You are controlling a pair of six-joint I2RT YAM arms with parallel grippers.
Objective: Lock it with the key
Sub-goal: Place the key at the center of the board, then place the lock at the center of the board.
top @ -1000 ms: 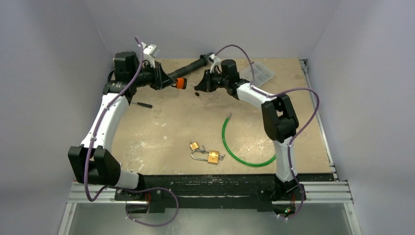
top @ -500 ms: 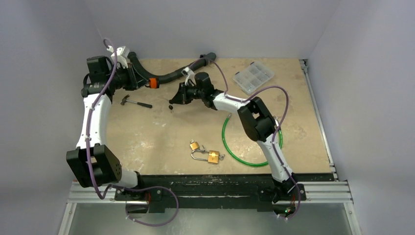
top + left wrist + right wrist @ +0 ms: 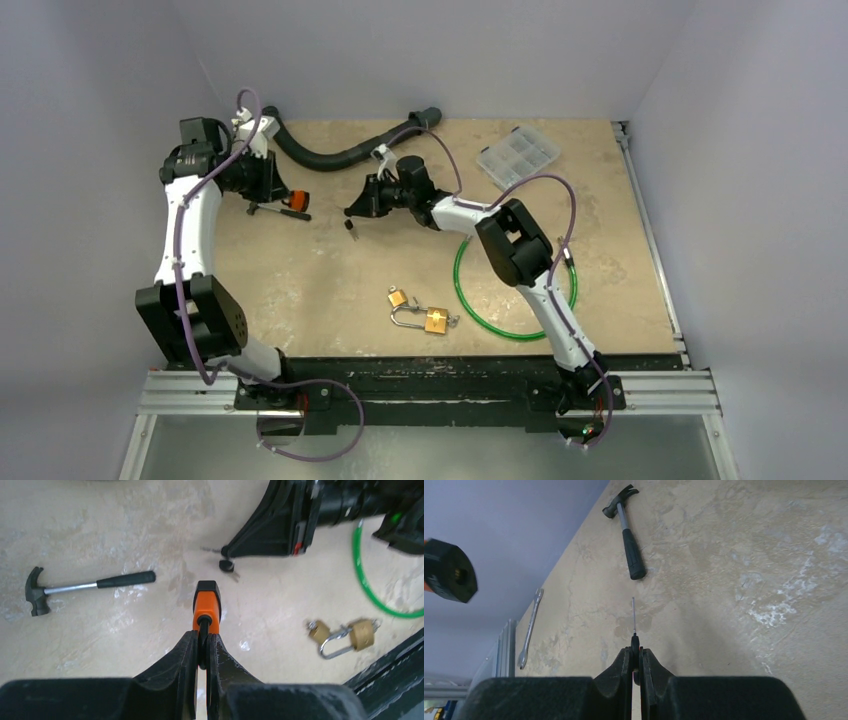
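**Key and lock both in hand, not yet lined up**

The left pincer (image 3: 202, 639) is clenched on the dark stem of the orange padlock (image 3: 207, 607). The padlock's body juts straight ahead of the tips, clear of the table (image 3: 125, 520). The right pincer (image 3: 636, 651) is clamped on the head of the key (image 3: 633, 617), whose thin blade points forward from its tips.

In the right wrist view the padlock's black end face sits high and far to the left of the blade's line, so the two are well apart and not on one axis.

The main risk is a skewed meeting. If the blade reaches the keyway at an angle, it may pivot between the pads or scrape off the face. The padlock is gripped only by its narrow stem, so it could swivel away under the push.

How much of the key's head lies between the pads is hard to make out, so a slip there is possible.

A low approach could also catch the hammer (image 3: 85, 586), which lies ahead and to the left of the left pincer.
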